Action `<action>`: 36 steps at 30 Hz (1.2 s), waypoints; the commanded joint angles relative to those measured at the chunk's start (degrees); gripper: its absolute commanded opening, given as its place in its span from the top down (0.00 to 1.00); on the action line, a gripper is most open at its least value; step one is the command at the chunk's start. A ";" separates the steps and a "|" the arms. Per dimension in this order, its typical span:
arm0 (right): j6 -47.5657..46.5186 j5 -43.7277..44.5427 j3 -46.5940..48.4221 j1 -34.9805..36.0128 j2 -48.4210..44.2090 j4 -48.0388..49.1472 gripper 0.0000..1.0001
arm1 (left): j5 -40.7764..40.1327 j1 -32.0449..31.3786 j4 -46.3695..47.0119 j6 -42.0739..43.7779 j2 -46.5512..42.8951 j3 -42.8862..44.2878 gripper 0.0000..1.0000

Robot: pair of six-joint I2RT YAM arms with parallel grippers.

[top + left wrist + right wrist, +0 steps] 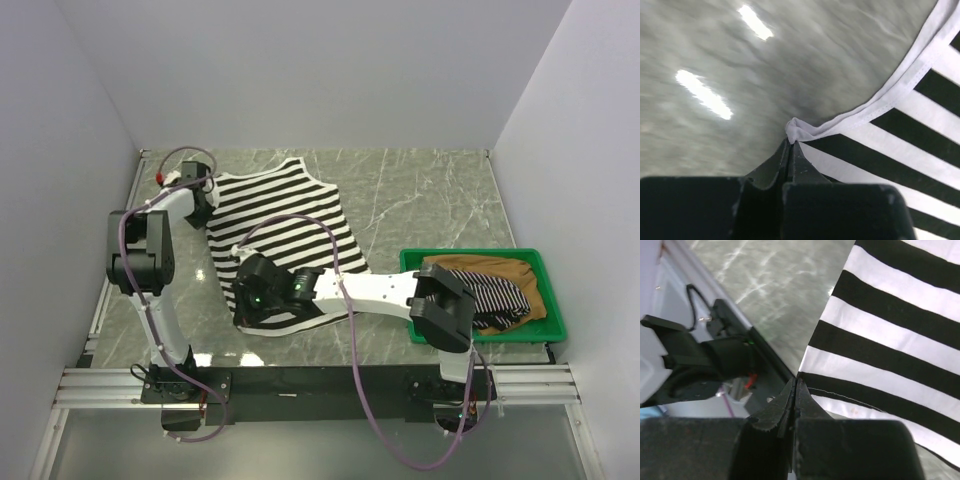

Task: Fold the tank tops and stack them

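The wide black-and-white striped cloth tank top (285,225) is spread on the grey marble counter (420,190), not yet folded. Its white-trimmed far corner is pinched by the left fingers (777,160), its near hem by the right fingers (777,407). The thin-pinstriped top (495,298) and plain tan-brown top (528,278) are seen bunched in the green plastic tray (410,262); nothing is stacked on the counter.

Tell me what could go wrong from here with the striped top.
1. The left gripper pinches only a small bunch of white trim on the striped tank top; it could slip out on the lift.
2. The right gripper holds just the hem's very edge, so that corner may drop, skewing the fold.
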 commanded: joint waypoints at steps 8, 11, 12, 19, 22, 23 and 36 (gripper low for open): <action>3.06 -5.69 -1.56 -2.90 -1.67 5.93 1.00 | -1.15 -0.64 -2.09 0.40 -6.16 3.49 0.99; 4.20 -5.08 -5.87 -4.22 -3.96 7.60 1.00 | -0.88 -2.49 -2.62 -0.13 -5.28 4.99 0.99; 4.73 -4.81 -7.79 -4.84 -4.49 7.96 1.00 | -0.88 -3.11 -2.53 -0.30 -5.10 5.69 0.99; 7.10 -1.56 -16.59 -6.77 -9.15 10.95 1.00 | -0.26 -7.59 -3.50 -1.45 -0.63 10.79 0.99; 7.98 0.02 -20.20 -7.56 -11.08 11.83 1.00 | -0.09 -9.26 -3.85 -1.80 0.96 12.72 0.99; 8.16 0.81 -20.99 -7.57 -11.78 12.18 1.00 | -0.09 -10.14 -3.85 -1.89 1.31 13.07 0.99; 11.50 5.74 -29.86 -7.83 -15.30 14.73 1.00 | 0.26 -14.45 -3.76 -2.85 4.13 16.33 1.00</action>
